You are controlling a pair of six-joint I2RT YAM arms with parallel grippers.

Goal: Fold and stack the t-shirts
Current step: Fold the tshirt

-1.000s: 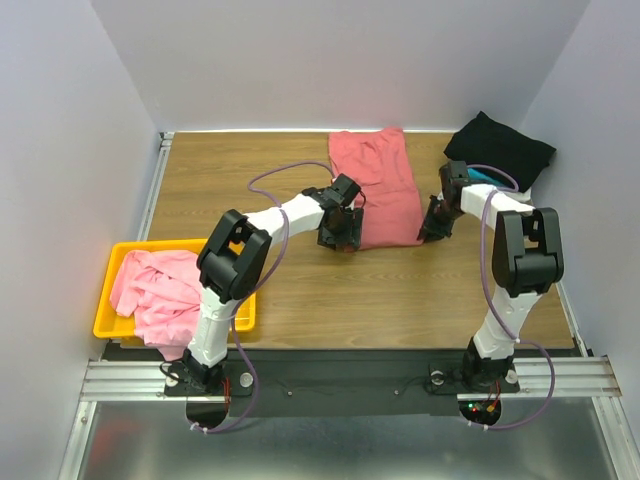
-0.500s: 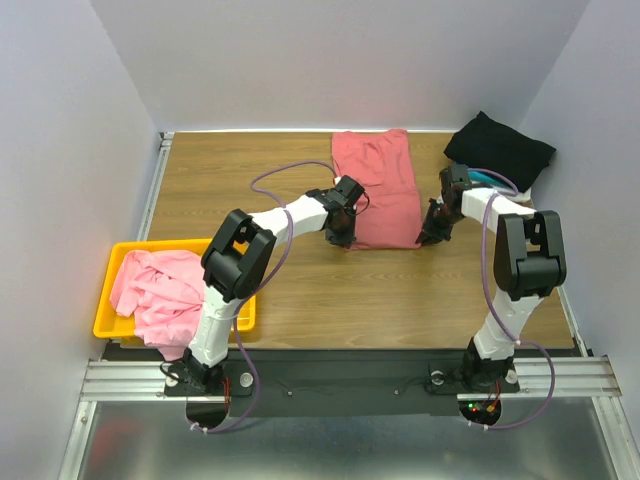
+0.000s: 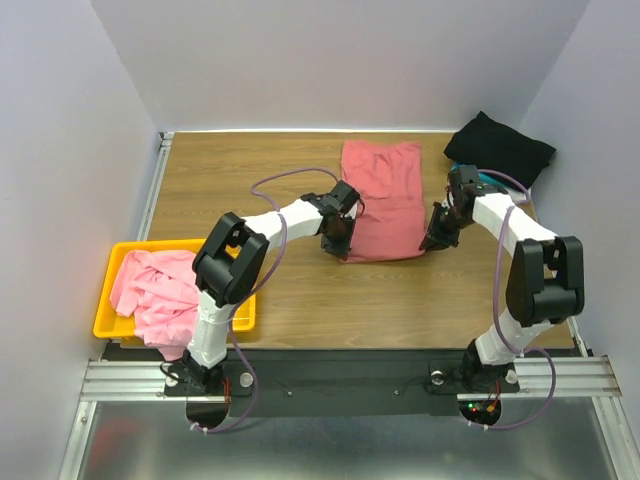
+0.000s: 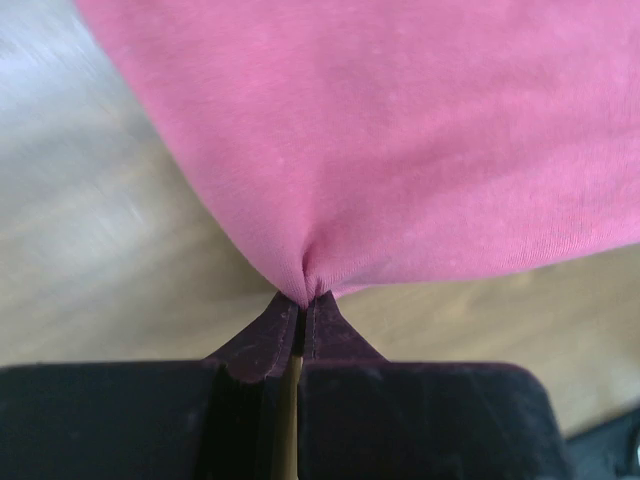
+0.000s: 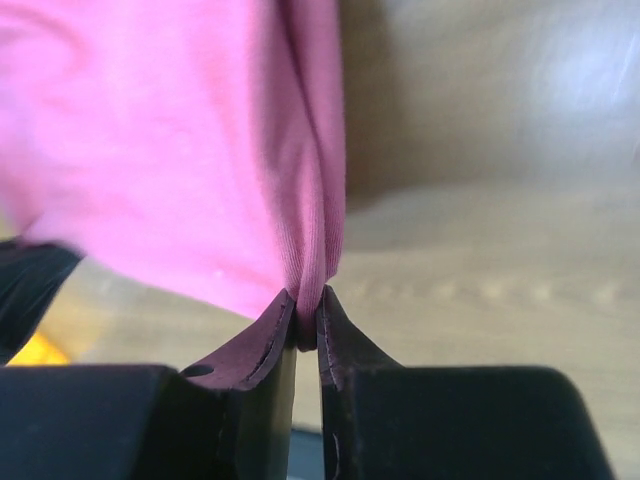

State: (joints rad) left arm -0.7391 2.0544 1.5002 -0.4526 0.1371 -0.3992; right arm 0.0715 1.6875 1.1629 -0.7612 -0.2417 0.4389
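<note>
When checking the desk (image 3: 230, 180) from above, found the dusty-red t-shirt (image 3: 383, 200) spread flat right of centre, running from near the far edge toward the middle. Saw the left gripper (image 4: 302, 303) closed down on the shirt's near-left corner, with cloth puckered into a small peak at the fingertips. Saw the right gripper (image 5: 306, 300) likewise nipped tight on the near-right corner, with a doubled fold of fabric caught between the tips. Judged both corners taken together so as to pull the shirt toward the near edge, keeping it square and the cloth taut across its width. Judged the fold not yet made, going by the flat lie of the shirt. Noted the black t-shirt (image 3: 500, 150) folded flat in the far right corner, near the red one yet apart from it, likely parked there for the stack. Noted the light pink t-shirt (image 3: 155, 290) heaped in the yellow basket (image 3: 108, 322) at the near left edge, spilling over its near rim, presumably awaiting its turn. Looked for brands, labels or printing on shirts, basket and fingers; found none readable.
</note>
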